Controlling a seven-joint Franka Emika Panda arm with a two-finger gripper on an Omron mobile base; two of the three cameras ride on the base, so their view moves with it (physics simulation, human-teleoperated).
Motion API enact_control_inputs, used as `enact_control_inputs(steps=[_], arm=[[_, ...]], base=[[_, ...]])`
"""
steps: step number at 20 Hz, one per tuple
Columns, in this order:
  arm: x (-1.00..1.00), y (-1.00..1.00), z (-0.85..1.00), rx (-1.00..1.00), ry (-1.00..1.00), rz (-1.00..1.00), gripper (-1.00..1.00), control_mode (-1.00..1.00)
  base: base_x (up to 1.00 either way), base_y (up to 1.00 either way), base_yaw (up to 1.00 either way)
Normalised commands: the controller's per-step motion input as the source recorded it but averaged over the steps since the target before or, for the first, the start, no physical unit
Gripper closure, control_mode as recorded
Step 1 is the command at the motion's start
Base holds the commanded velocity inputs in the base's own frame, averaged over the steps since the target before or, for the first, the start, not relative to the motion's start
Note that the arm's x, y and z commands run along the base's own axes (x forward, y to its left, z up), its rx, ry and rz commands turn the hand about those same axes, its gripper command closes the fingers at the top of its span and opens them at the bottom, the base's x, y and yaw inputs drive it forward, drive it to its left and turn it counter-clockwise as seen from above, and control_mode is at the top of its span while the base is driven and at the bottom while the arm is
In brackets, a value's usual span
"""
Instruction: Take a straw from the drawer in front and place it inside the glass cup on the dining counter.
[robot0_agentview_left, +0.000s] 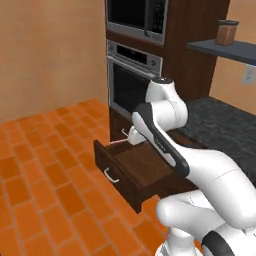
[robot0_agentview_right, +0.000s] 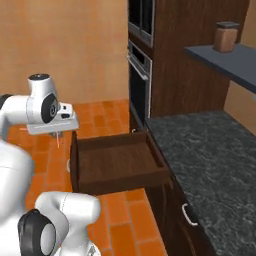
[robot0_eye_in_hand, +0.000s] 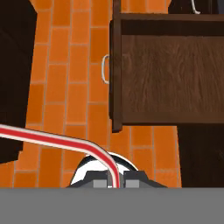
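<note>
My gripper (robot0_eye_in_hand: 116, 180) is shut on the straw (robot0_eye_in_hand: 65, 142), a thin pinkish-red and white tube that bends at the fingertips and runs off to the left in the hand view. The wide dark brown drawer (robot0_eye_in_hand: 170, 74) stands pulled open, its bare wooden floor showing and its curved silver handle (robot0_eye_in_hand: 104, 69) on the front. In the right base view the gripper (robot0_agentview_right: 59, 134) hangs above the tiled floor, just left of the drawer's (robot0_agentview_right: 117, 162) front. The straw (robot0_agentview_left: 118, 142) shows as a faint pink line over the drawer's (robot0_agentview_left: 135, 167) far corner. The glass cup and the dining counter are out of view.
A black speckled counter (robot0_agentview_right: 210, 150) runs right of the drawer. A built-in oven (robot0_agentview_left: 131, 75) and tall brown cabinetry rise behind it. A grey shelf (robot0_agentview_right: 220, 57) carries a brown jar (robot0_agentview_right: 225, 37). Orange tiled floor (robot0_agentview_left: 45, 165) spreads to the left.
</note>
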Motion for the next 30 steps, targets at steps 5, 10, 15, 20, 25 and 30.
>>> enact_control_inputs(steps=[5, 10, 15, 20, 25, 30], arm=[[0.00, 0.00, 0.00, 0.00, 0.00, 0.00, 1.00, 1.00], [0.00, 0.00, 0.00, 0.00, 0.00, 0.00, 1.00, 1.00], [0.00, 0.00, 0.00, 0.00, 0.00, 0.00, 1.00, 1.00], [0.00, 0.00, 0.00, 0.00, 0.00, 0.00, 1.00, 1.00], [0.00, 0.00, 0.00, 0.00, 0.00, 0.00, 1.00, 1.00], [0.00, 0.00, 0.00, 0.00, 0.00, 0.00, 1.00, 1.00]], base=[[-0.17, 1.00, 0.58], [0.41, 0.76, 0.08], [1.00, 0.33, -0.15], [1.00, 0.25, -0.15], [1.00, 0.30, -0.05], [1.00, 0.22, 0.00]])
